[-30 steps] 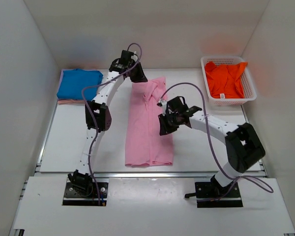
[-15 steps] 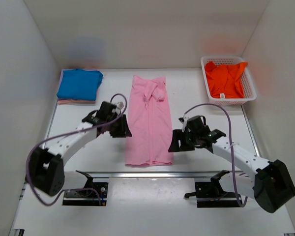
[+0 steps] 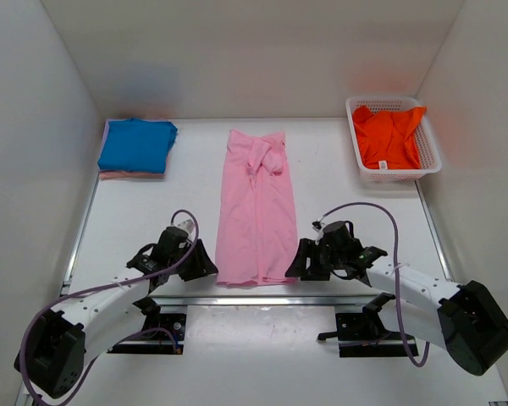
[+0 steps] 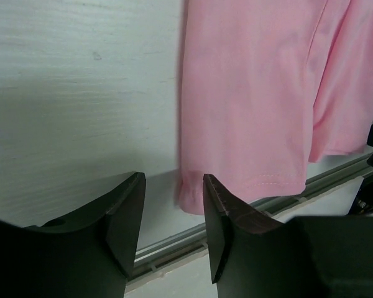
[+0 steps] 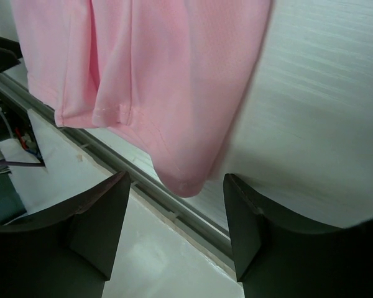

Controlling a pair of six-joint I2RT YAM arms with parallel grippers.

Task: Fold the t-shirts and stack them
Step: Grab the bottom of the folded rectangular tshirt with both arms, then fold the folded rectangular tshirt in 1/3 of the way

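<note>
- Pink first: the pink shirt (image 3: 256, 207) lies in the middle of the table (image 3: 339, 182); it is folded into one long strip that runs from far to near; its sleeves are tucked in at the far end; I think it needs one or two more folds to make it short.
- The blue shirt (image 3: 136, 145) sits at the far left, folded small and neat; a thin pinkish edge peeks out under it, and I cannot tell what that is; this looks like the place for the stack.
- The orange shirt (image 3: 388, 135) lies crumpled in the white basket (image 3: 430, 162) at the far right; nothing else shows in the basket; this shirt is not folded yet.
- So one shirt looks done, one is half done, and one is not begun.
- The left gripper (image 3: 205, 267) is low beside the near left corner of the pink shirt; its fingers (image 4: 127, 211) are partly apart and hold nothing.
- The right gripper (image 3: 295, 266) is low beside the near right corner; its fingers (image 5: 96, 223) are spread wide and hold nothing.
</note>
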